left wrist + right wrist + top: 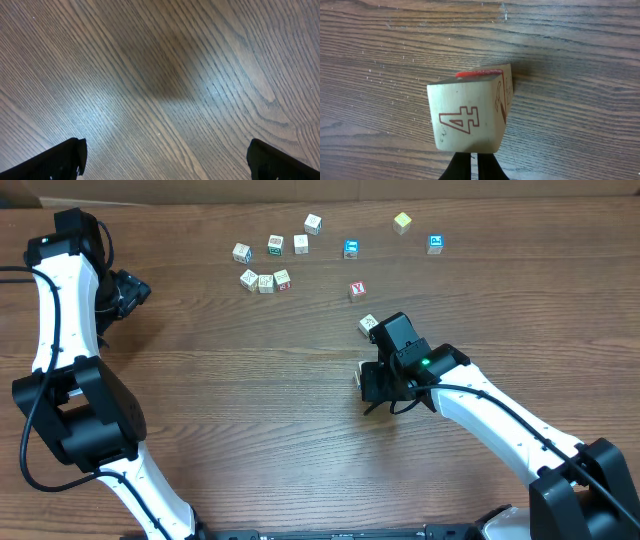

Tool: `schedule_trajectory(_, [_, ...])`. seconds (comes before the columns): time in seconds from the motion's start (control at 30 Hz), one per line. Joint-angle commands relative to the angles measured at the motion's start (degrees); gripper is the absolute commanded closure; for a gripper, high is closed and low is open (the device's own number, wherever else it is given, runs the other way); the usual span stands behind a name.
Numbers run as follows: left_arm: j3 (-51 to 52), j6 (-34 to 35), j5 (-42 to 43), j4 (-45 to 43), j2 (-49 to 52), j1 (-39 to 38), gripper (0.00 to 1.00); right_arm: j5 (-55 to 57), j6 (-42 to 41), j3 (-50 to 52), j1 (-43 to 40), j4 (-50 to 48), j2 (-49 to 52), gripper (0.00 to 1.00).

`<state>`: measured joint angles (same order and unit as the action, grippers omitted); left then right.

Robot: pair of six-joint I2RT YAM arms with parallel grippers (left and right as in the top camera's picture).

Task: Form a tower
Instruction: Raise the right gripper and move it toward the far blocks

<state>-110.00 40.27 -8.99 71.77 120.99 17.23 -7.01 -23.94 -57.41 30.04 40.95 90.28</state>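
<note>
The right gripper (472, 167), fully closed and gripping nothing, pointed at a tilted cream cube (467, 117) numbered 4, just beside it at nine o'clock on top of another cube. Other alphabet cubes (301, 244) lay singly toward twelve o'clock. The left gripper (167, 159) hung wide apart and empty at ten o'clock.

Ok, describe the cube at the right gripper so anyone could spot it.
At the middle of the table, the right gripper is shut, its tip at one cube, well clear of the scattered cubes farther back. It is cream, tilted, with a red-outlined 4.
</note>
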Motion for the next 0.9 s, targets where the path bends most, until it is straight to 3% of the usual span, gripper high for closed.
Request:
schedule_trajectory(0.0, [-0.8, -0.5, -0.2, -0.1, 0.2, -0.3, 0.0, 0.9, -0.1, 0.1, 0.3, -0.4, -0.1, 0.96])
schedule_trajectory(0.87, [-0.8, -0.5, -0.2, -0.1, 0.2, -0.3, 0.0, 1.6, -0.1, 0.1, 0.3, -1.0, -0.1, 0.96])
